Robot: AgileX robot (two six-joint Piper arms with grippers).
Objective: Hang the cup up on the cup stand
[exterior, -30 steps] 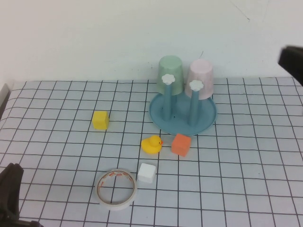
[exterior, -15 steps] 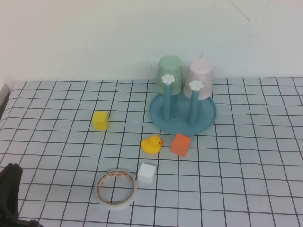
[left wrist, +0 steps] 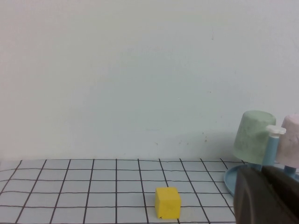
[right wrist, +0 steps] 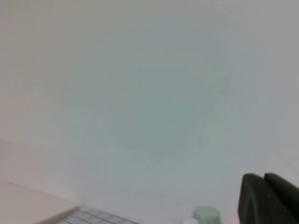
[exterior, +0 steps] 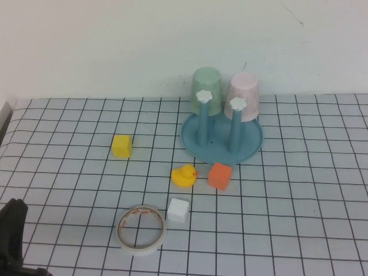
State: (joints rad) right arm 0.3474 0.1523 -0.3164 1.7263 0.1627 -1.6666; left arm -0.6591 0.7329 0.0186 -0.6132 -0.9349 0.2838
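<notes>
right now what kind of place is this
Likely a robot test bench, not a home: a gridded table by a bare wall, with a cup stand and a toy duck. Left gripper parked near; right gripper raised, facing the wall.
</notes>
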